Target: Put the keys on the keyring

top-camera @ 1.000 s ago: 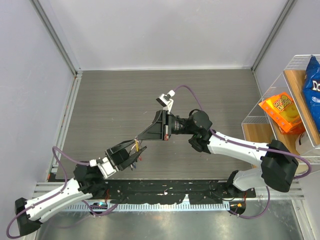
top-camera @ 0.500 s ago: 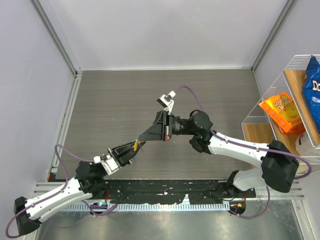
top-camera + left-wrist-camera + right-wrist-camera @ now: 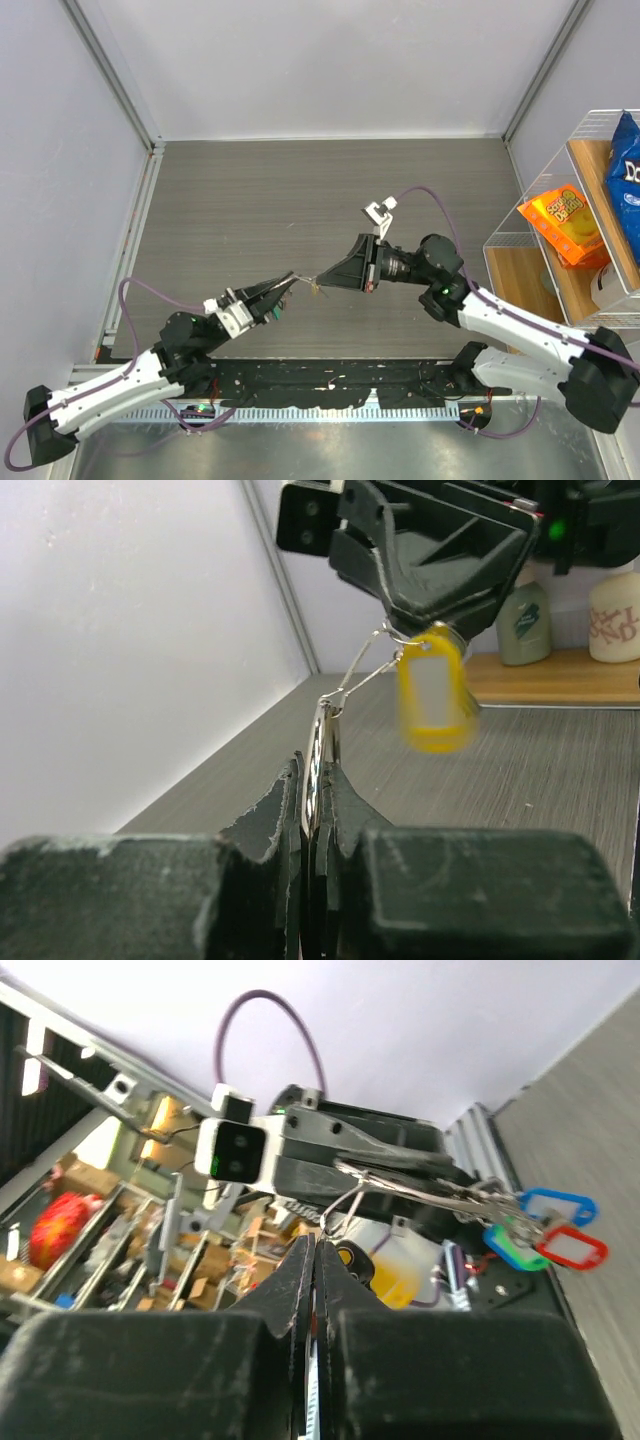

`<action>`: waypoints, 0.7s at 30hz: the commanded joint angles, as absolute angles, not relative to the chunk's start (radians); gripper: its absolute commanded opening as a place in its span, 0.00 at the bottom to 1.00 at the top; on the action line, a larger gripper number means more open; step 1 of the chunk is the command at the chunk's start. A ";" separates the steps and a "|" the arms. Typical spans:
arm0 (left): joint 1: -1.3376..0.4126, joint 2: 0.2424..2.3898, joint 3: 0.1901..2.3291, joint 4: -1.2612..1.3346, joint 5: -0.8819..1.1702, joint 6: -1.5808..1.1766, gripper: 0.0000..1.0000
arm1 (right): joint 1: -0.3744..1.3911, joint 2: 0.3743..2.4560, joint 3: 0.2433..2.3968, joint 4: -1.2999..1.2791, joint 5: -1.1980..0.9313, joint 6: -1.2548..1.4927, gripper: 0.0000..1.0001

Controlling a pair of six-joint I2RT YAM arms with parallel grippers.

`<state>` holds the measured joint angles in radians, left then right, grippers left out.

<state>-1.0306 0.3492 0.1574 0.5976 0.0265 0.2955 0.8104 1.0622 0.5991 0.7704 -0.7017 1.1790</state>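
Your left gripper (image 3: pixel 281 289) was clamped shut on the silver metal keyring, which stood edge-on between its fingers in the left wrist view. From that pinch a thin silver wire ran up and across to your right gripper (image 3: pixel 323 281), whose jaws were closed tight on the far part of the wire. You had both grippers up in the air over the grey wood-grain tabletop (image 3: pixel 220 200), tips facing one another, near but apart, with the wire bridging them. A key with a yellow plastic head (image 3: pixel 435 690) hung just below the right gripper's tips, blurred. In the right wrist view the blue head (image 3: pixel 556 1206), green head (image 3: pixel 508 1234) and red head (image 3: pixel 572 1249) clustered together beside the left gripper, at the end of the silver keyring. I could not tell whether the yellow key was threaded on the wire or only touching it.
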 commanded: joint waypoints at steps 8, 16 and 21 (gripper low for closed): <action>-1.025 0.374 0.270 0.528 -0.101 0.262 0.00 | 0.793 0.772 0.609 0.154 -0.595 0.714 0.47; -1.026 0.477 0.412 0.407 -0.101 0.201 0.00 | 0.793 0.704 0.600 -0.041 -0.457 0.600 0.55; -1.026 0.566 0.497 0.313 -0.165 0.204 0.00 | 0.795 0.693 0.591 -0.127 -0.370 0.554 0.56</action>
